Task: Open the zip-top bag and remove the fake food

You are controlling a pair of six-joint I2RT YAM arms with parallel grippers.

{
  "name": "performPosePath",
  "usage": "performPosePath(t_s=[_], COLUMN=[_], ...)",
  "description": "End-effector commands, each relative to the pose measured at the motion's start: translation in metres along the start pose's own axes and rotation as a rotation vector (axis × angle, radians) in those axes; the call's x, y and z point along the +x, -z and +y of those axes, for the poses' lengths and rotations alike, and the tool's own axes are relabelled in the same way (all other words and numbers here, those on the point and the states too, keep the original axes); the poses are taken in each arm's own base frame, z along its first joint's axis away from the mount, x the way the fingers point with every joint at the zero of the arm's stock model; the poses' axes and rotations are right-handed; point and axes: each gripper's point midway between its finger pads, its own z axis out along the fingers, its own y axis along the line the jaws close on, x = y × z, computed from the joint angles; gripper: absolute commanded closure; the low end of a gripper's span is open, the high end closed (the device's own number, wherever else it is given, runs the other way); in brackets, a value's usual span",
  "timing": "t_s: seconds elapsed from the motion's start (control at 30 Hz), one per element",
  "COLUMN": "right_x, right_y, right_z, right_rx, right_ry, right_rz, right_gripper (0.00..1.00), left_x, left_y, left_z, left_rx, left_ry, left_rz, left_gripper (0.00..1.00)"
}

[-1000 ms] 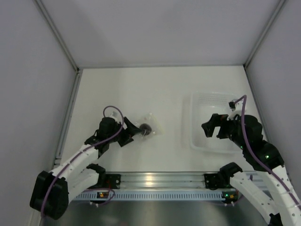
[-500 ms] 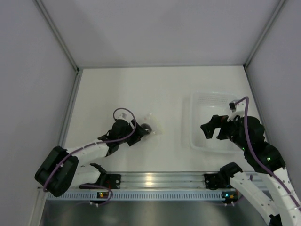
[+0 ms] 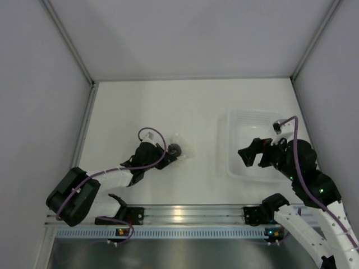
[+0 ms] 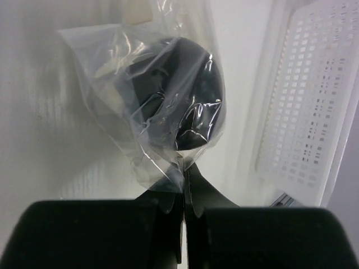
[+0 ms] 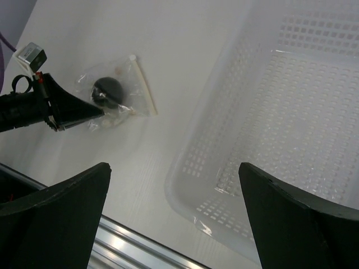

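Fingers (image 4: 167, 216) of the left gripper (image 4: 184, 176) are pinched together on the near edge of the zip-top bag (image 4: 120, 131). The bag lies on the table (image 3: 196, 106) just past their tips, with the fake food (image 4: 188, 92) inside. The right gripper (image 3: 250, 153) holds nothing, its fingers spread wide above the white perforated tub (image 5: 291, 112). The bag sits well off to their left.

left tool (image 3: 166, 155): jaws pinched shut, arm stretched low | right tool (image 3: 252, 157): jaws spread wide, held high
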Motion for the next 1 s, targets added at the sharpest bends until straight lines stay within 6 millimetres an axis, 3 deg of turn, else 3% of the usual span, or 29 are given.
performPosePath(t_s=[0.0, 0.17, 0.37, 0.47, 0.57, 0.63, 0.7, 0.83, 0.87, 0.97], right_x=[-0.008, -0.003, -0.003, 0.007, 0.021, 0.015, 0.024, 0.018, 0.016, 0.012], right_y=[-0.004, -0.013, -0.022, -0.032, -0.045, -0.049, -0.053, -0.06, -0.059, -0.061], right_z=[0.017, 0.033, 0.052, 0.057, 0.067, 0.08, 0.088, 0.098, 0.102, 0.113], right_rx=[-0.089, -0.181, -0.274, -0.296, -0.34, -0.408, -0.458, -0.512, -0.539, -0.601], right_ry=[0.003, -0.026, -0.105, -0.185, -0.298, -0.381, -0.441, -0.569, -0.584, -0.662], right_rz=[-0.04, -0.009, 0.004, 0.054, 0.124, 0.12, 0.168, 0.172, 0.171, 0.188], right_gripper=[0.01, 0.01, 0.0, 0.01, 0.01, 0.01, 0.01, 0.01, 0.02, 0.02], left_x=[-0.009, -0.008, -0.008, -0.006, -0.002, -0.001, 0.0, 0.004, 0.005, 0.01], left_y=[0.008, 0.028, 0.05, 0.062, 0.084, 0.094, 0.104, 0.132, 0.148, 0.173], left_z=[-0.031, -0.07, -0.096, -0.109, -0.131, -0.137, -0.144, -0.161, -0.171, -0.179], left_rx=[0.143, 0.336, 0.464, 0.523, 0.656, 0.702, 0.744, 0.873, 0.95, 1.05], left_ry=[-0.057, -0.125, -0.169, -0.182, -0.225, -0.248, -0.265, -0.32, -0.36, -0.439], left_rz=[-0.043, -0.038, -0.043, -0.029, -0.027, -0.038, -0.043, -0.065, -0.09, -0.153], left_gripper=[1.0, 1.0, 1.0, 1.0, 1.0, 1.0, 1.0, 1.0, 1.0, 1.0])
